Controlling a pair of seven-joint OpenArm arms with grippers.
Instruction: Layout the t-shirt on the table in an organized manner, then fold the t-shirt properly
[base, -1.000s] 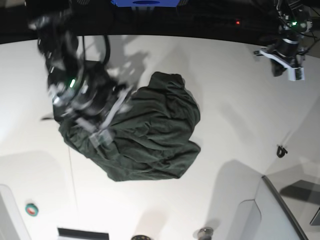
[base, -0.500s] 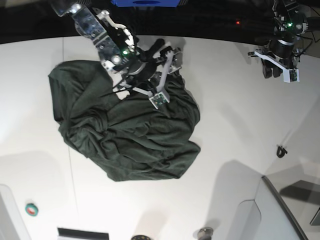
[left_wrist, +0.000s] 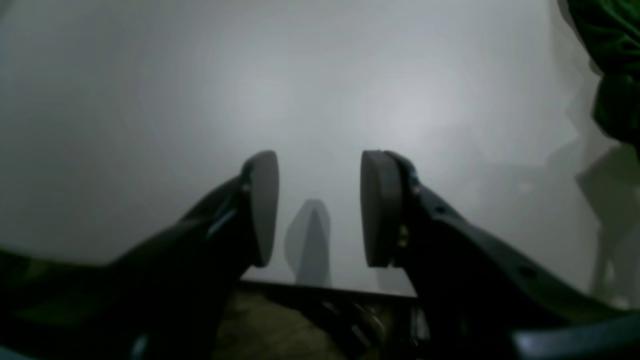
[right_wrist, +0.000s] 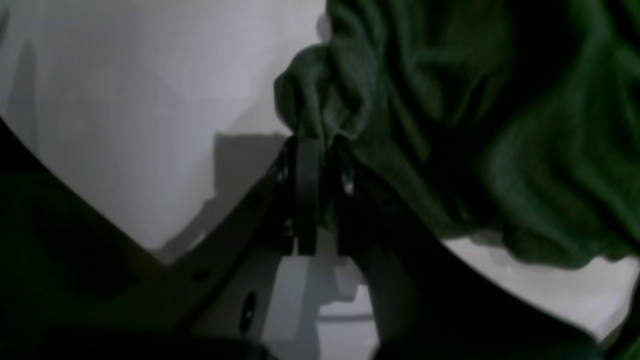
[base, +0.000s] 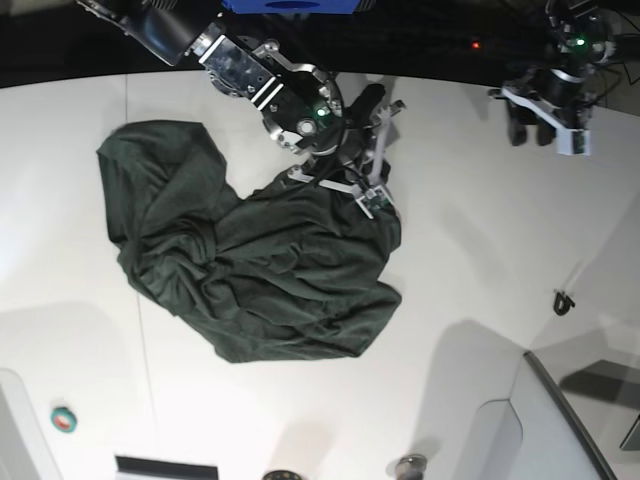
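On the table (base: 480, 280), one t-shirt (base: 260, 280).

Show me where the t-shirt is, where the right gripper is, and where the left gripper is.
t-shirt (base: 260, 280): base view, middle of the crumpled green fabric.
right gripper (right_wrist: 320, 150): right wrist view, between fingertips pinched on a fold of cloth.
left gripper (left_wrist: 319, 210): left wrist view, gap between its parted pads, over bare table.

T-shirt (left_wrist: 612, 60) cut off at left wrist view's right edge.
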